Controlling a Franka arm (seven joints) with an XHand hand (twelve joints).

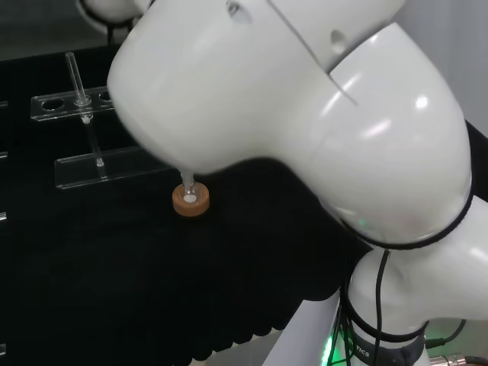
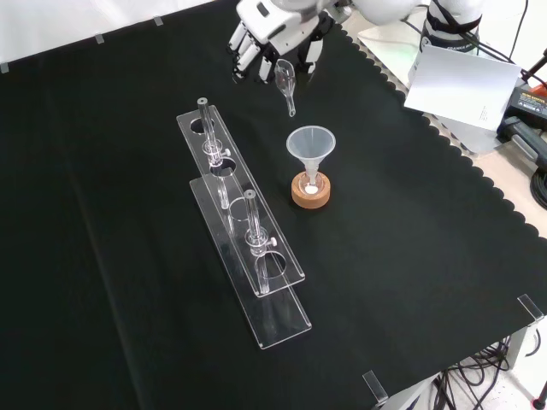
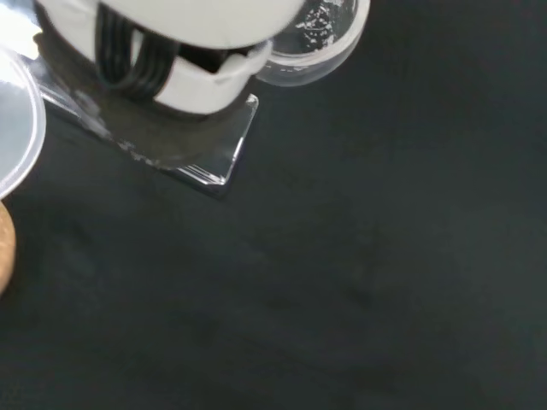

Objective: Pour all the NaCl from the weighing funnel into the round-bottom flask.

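In the front view the hand (image 2: 272, 32) comes in from the top and is shut on the clear weighing funnel (image 2: 285, 84), whose spout points down. The spout's tip hangs a little above and to the left of a clear plastic funnel (image 2: 310, 145). That funnel stands in the small round-bottom flask on a cork ring (image 2: 309, 193), with a little white powder (image 2: 312, 187) at the bottom. The head view shows the cork ring (image 1: 191, 201) under the arm's big link. In the wrist view, white grains cling inside the weighing funnel's bowl (image 3: 318, 34) beside the hand (image 3: 179, 60).
One clear two-tier acrylic rack (image 2: 256, 265) with upright posts stands left of the cork ring in the front view. The scalloped edge of the cloth (image 2: 453, 141) runs down the right, with papers (image 2: 466, 81) beyond it. A rack corner (image 3: 224, 162) shows in the wrist view.
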